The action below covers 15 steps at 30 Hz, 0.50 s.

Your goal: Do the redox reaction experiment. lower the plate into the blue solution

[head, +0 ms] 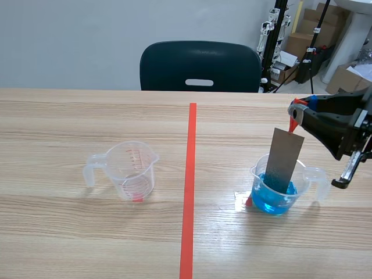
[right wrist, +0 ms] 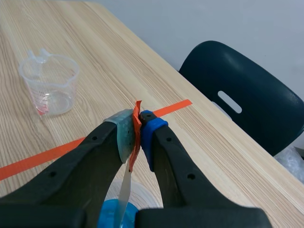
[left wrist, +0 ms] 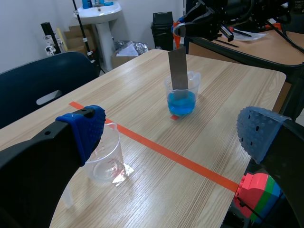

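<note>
The right pincer (right wrist: 137,128) is clamped tight on the orange-red tape tab (right wrist: 137,111) atop a flat grey metal plate (head: 283,160), which hangs slightly tilted directly below it. The plate's lower end sits inside a clear plastic handled beaker (head: 254,177) under that pincer, down at the blue solution (head: 272,200); how deep it dips I cannot tell. Well to that pincer's side, across the orange-red tape line (head: 189,192), stands an empty transparent plastic measuring cup (head: 133,168) with red markings, nothing between. The left pincer (left wrist: 173,133) is spread wide and holds nothing, blue dotted pads showing, the cup just beside one finger. Everything rests on a pale wood-grain surface (head: 87,232), with a dark moulded plastic chair (head: 200,64) beyond it.
</note>
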Each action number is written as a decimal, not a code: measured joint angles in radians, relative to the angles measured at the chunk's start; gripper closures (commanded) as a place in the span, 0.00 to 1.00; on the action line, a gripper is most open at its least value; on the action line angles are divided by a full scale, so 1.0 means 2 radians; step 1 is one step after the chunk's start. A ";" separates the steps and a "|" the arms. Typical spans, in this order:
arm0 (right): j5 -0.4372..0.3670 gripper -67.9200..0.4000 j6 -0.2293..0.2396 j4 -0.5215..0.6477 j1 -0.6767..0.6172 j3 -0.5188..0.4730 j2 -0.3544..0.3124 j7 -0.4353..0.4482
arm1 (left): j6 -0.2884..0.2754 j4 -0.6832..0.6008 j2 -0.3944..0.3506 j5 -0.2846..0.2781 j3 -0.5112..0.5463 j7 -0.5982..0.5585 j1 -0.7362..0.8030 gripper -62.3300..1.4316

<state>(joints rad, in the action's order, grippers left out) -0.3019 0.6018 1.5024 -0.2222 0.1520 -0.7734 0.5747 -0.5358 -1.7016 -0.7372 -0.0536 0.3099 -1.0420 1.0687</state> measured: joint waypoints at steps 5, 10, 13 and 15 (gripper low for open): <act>0.011 0.99 0.000 -0.006 0.000 0.000 0.002 0.002 | 0.000 0.000 0.000 0.000 0.000 0.000 0.000 0.07; 0.014 0.99 0.000 -0.013 0.000 0.000 0.002 0.016 | 0.000 0.000 0.000 0.000 0.000 0.000 0.000 0.07; 0.035 0.99 -0.002 -0.016 0.000 0.000 0.010 0.029 | 0.000 0.000 0.000 0.000 0.000 0.000 0.000 0.07; 0.041 0.99 -0.002 -0.022 0.000 0.000 0.016 0.039 | 0.000 0.000 0.000 0.000 0.000 0.000 0.000 0.07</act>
<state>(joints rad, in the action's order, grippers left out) -0.2199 0.5980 1.4582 -0.2218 0.1520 -0.7414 0.6518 -0.5358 -1.7016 -0.7372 -0.0536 0.3099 -1.0420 1.0687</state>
